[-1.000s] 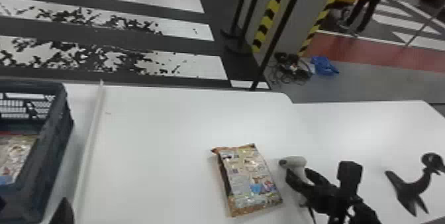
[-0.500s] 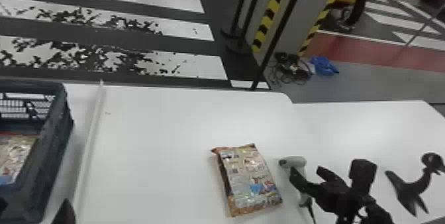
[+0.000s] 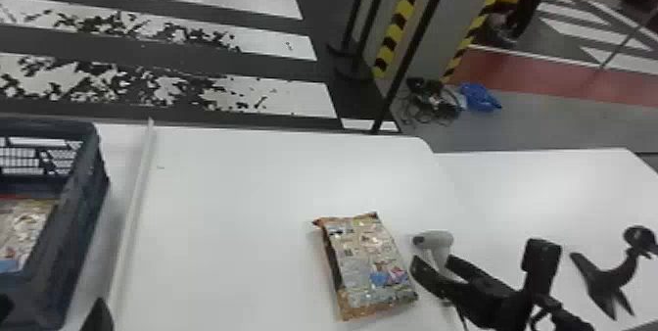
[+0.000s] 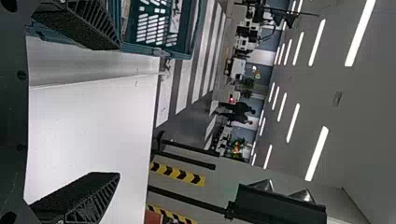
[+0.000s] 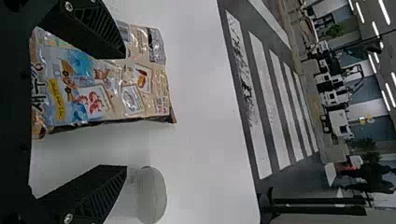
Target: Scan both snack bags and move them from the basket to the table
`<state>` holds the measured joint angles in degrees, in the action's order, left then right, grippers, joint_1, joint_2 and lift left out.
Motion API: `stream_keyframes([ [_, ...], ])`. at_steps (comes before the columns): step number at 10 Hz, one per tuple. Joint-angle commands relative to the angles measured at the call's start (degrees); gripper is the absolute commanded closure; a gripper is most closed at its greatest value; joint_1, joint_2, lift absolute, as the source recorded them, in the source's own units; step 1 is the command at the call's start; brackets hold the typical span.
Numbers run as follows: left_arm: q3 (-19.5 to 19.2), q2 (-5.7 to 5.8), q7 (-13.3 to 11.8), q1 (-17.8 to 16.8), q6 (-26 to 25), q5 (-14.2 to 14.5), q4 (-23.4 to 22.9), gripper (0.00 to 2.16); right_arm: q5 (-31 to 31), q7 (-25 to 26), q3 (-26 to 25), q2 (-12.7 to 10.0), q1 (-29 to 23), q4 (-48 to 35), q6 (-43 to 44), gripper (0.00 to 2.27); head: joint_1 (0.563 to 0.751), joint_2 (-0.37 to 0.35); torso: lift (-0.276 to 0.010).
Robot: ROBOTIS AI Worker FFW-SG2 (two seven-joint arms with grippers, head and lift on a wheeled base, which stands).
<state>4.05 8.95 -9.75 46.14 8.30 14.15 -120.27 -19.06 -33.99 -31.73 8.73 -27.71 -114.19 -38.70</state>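
Note:
One snack bag [image 3: 367,266] lies flat on the table in the head view; another snack bag [image 3: 22,232] is inside the dark basket [image 3: 73,227] at the left. To the right of the table bag, a grey scanner [image 3: 435,240] has my right gripper [image 3: 433,262] at its handle. Across the right wrist view, the spread fingers of my right gripper [image 5: 126,112] have the snack bag [image 5: 140,84] by one finger and the scanner [image 5: 152,193] beside the other. My left gripper [image 3: 53,308] is at the basket's near right side; in its wrist view the left gripper [image 4: 114,111] is open and holds nothing.
A white raised strip [image 3: 134,212] runs along the table [image 3: 235,217] beside the basket. A black stand [image 3: 607,276] is at the far right. Behind the table are dark poles, striped panels and cables on the floor.
My right wrist has shifted to the right, and its fingertips, after moving right, now stand farther left near the scanner handle. The bag on the table has not moved.

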Motion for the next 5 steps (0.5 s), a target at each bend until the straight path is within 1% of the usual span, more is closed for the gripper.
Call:
stream_keyframes([
  [1,0.0,0.19,0.0,-0.1,0.0,0.0,0.1,0.02,-1.0,-1.9,-0.4,0.1,1.4,0.2,-6.6,0.08,0.695,-0.35,-0.098],
  [3,0.0,0.28,0.0,-0.3,0.0,0.0,0.2,0.02,-0.7,-3.7,-0.3,0.1,4.5,1.3,-14.9,0.08,0.695,-0.344,-0.098],
  [5,0.0,0.45,0.0,-0.4,0.0,0.0,0.6,0.02,0.4,-3.7,1.7,0.7,6.4,2.9,-16.3,0.08,0.695,-0.32,-0.098],
])
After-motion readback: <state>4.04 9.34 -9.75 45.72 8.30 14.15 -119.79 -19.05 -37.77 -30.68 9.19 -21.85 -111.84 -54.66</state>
